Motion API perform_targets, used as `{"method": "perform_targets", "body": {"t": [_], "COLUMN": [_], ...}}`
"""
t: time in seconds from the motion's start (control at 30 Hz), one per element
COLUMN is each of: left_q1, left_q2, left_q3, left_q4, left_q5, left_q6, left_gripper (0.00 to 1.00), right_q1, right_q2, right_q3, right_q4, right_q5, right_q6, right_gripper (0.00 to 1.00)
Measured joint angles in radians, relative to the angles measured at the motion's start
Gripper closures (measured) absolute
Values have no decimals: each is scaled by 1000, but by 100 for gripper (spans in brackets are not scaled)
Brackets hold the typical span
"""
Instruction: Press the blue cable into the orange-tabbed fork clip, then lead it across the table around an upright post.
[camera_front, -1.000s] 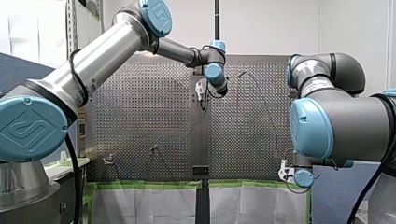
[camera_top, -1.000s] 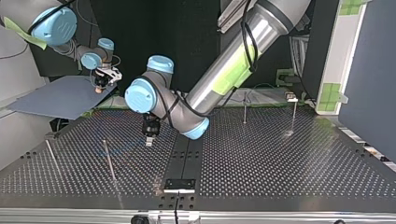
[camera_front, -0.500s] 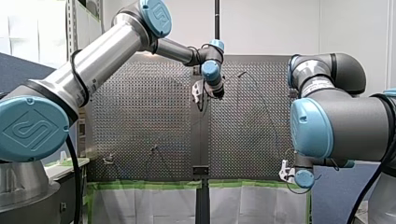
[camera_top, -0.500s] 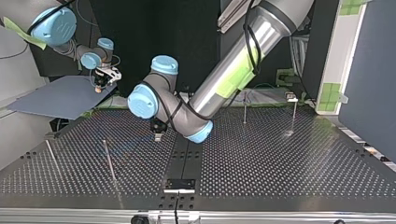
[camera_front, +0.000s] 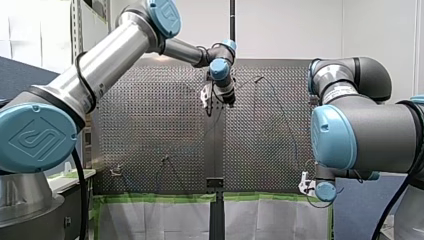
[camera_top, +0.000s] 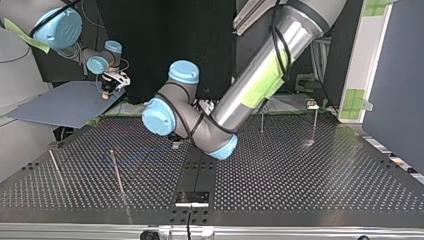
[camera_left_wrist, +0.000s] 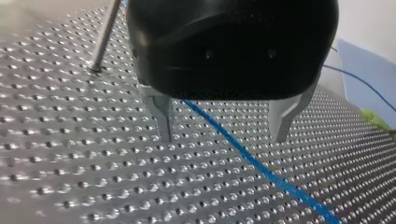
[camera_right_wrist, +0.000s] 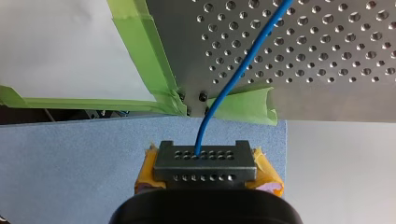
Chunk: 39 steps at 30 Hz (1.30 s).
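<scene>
The blue cable (camera_left_wrist: 261, 170) lies on the perforated table and runs between the metal fingers of my left gripper (camera_left_wrist: 223, 138), which is open and low over the plate. In the top view this gripper (camera_top: 175, 145) is near the table's middle, mostly hidden under its wrist. Beyond the table's corner, my right gripper (camera_right_wrist: 204, 161) is shut on the cable's end (camera_right_wrist: 233, 79), with yellow pads at both sides. It hangs over a blue-grey board (camera_top: 60, 105) at the top view's left. I cannot make out an orange-tabbed clip.
Thin upright posts (camera_top: 116, 172) (camera_top: 55, 167) stand at the top view's left, and two more (camera_top: 262, 120) (camera_top: 315, 122) at its right. Another post (camera_left_wrist: 103, 37) rises beside my left gripper. Green tape (camera_right_wrist: 140, 51) edges the table's corner.
My left wrist has turned and carried its gripper toward the top view's right, still low over the table. My right arm has not moved.
</scene>
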Motion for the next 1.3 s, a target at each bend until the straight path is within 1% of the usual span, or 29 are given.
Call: {"method": "perform_targets", "body": {"t": [0.27,0.4,0.6,0.83,1.03,1.13,1.3], "left_q1": [15,13,3,-19,-39,-53,-77], "left_q2": [25,29,41,95,107,108,108], "left_q3": [0,0,0,0,6,20,38], "left_q4": [-77,-90,-90,-64,-31,-14,23], "left_q5": [24,35,50,100,155,167,169], "left_q6": [-5,-5,4,61,121,151,196], "left_gripper": [0,0,0,0,0,0,0], "right_q1": [3,3,4,4,5,5,5], "right_q2": [1,2,3,3,3,4,4], "right_q3": [0,0,0,0,0,0,0], "right_q4": [0,0,-2,-3,-2,-1,-2], "right_q5": [0,0,0,0,0,0,0], "right_q6": [0,0,0,0,1,3,10], "right_gripper": [100,100,100,100,100,100,100]}}
